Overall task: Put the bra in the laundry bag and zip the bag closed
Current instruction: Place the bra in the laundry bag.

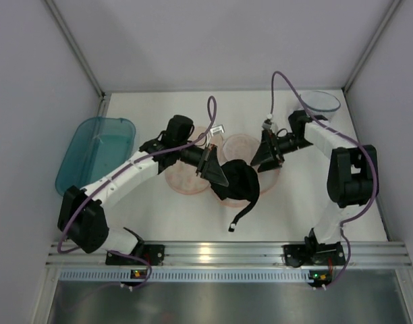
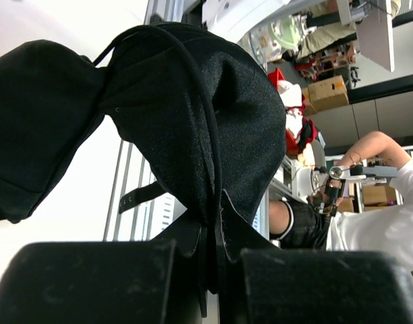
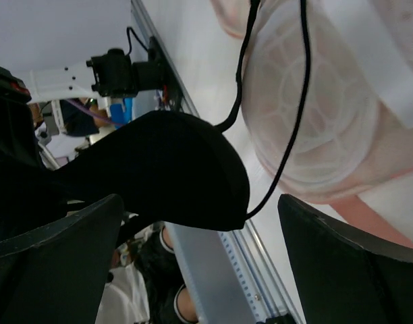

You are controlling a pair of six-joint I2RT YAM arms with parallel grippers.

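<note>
The bra (image 1: 237, 183) hangs bunched over the middle of the laundry bag (image 1: 181, 181), covering the junction between the bag's two round lobes. One thin strap (image 1: 240, 216) trails from it toward the near edge of the white table (image 1: 159, 216). The bag lies opened flat, with one lobe under the left arm and the other lobe (image 3: 328, 121) toward the right arm, its pale mesh inside facing up. The left gripper (image 2: 210, 266) is clamped tight on a fold of the bra's black fabric. Its wrist view shows the cloth pinched between the two fingers (image 2: 92, 283), with a cup and a strap rising away from them. The right gripper (image 1: 260, 159) hovers just beside the bra on the far right side, over the right lobe, with its jaws spread wide and nothing between them. In its wrist view a black cup sits ahead of the spread fingers (image 3: 355, 256), apart from both. A teal bin (image 1: 92, 152) stands at the left edge of the table, and a translucent round tub (image 1: 321, 101) sits in the far right corner, both well apart from the bag.
</note>
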